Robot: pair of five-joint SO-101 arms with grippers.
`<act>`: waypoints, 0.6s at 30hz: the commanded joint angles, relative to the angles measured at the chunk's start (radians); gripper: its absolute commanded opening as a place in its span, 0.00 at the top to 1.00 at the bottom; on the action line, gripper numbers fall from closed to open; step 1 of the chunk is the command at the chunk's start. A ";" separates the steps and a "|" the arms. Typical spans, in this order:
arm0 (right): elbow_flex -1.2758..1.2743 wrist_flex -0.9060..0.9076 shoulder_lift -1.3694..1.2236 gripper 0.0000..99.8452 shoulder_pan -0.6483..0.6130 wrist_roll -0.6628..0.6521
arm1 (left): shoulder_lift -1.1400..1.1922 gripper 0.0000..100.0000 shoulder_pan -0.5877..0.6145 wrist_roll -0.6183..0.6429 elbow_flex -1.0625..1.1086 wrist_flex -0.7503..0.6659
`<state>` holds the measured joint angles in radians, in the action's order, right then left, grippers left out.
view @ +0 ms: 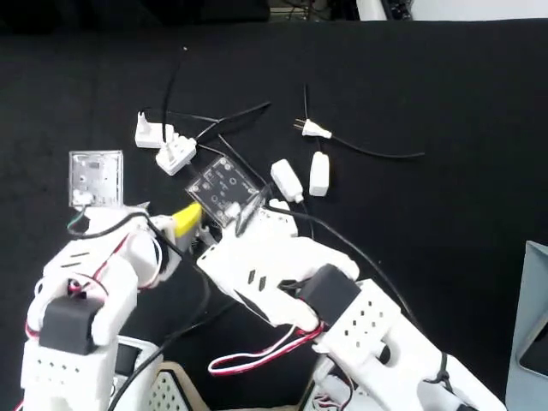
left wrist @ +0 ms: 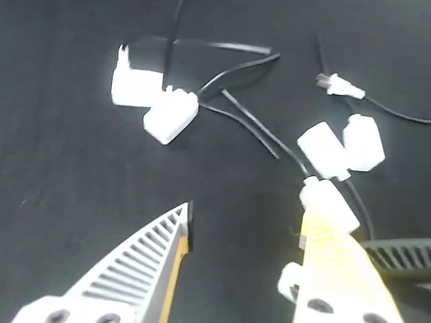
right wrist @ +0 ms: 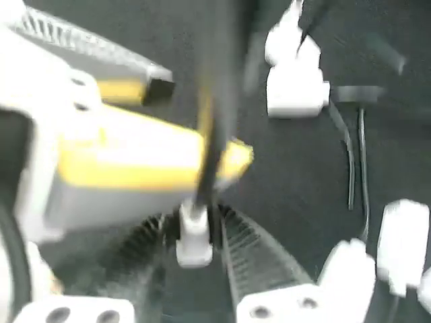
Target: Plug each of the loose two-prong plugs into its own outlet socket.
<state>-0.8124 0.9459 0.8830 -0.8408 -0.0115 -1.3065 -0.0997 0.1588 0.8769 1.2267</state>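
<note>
White plastic left arm (view: pixel 86 282) and white plastic right arm (view: pixel 274 265), hole rows along links. Black servo blocks (view: pixel 67 325) at joints. Red, white, black wire loops (view: pixel 257 355). On left gripper (left wrist: pixel 246 219): pale grey ribbed finger (left wrist: pixel 145 259), yellow ribbed finger (left wrist: pixel 333 262). On right gripper (right wrist: pixel 195 215): dark grey ribbed fingers (right wrist: pixel 252 252), white screw-holed base.

The bench (view: pixel 445 77) has a matt black, cloth-like cover. At upper left in the high view, the white blocky plug adapter (view: pixel 175 154) is smooth plastic and the clear square camera housing (view: pixel 95 178) is glossy. The thin black cable (view: pixel 377 152) shows a sheen. The left pincer (left wrist: pixel 249 215) has ribbed matt plastic fingers, one white and one yellow. The right pincer (right wrist: pixel 195 222) has ribbed fingers that clasp a small white plastic plug (right wrist: pixel 194 245), which is smooth.
</note>
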 commanded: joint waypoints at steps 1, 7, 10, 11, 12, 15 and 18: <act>0.005 -0.025 0.024 0.99 -0.008 -0.002 | -0.103 0.73 -0.081 -0.046 -0.035 0.006; 0.005 -0.018 0.025 0.99 0.002 -0.002 | -0.269 0.73 -0.097 -0.103 0.070 -0.003; 0.005 -0.018 0.025 0.99 0.068 -0.002 | -0.278 0.73 -0.036 -0.112 0.101 -0.006; 0.004 -0.017 0.025 0.99 0.104 0.000 | -0.270 0.73 -0.008 -0.118 0.108 -0.018; -0.007 -0.017 0.030 0.99 0.147 0.000 | -0.261 0.73 0.019 -0.124 0.113 -0.026; -0.039 -0.025 0.031 0.99 0.276 0.000 | -0.212 0.73 0.082 -0.161 0.108 -0.035; -0.065 -0.026 0.031 0.99 0.402 0.002 | -0.129 0.72 0.097 -0.180 0.108 -0.063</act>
<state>-0.8753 0.9413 0.8968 -0.5570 -0.0115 -1.5259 -0.0353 0.0130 0.9966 1.2098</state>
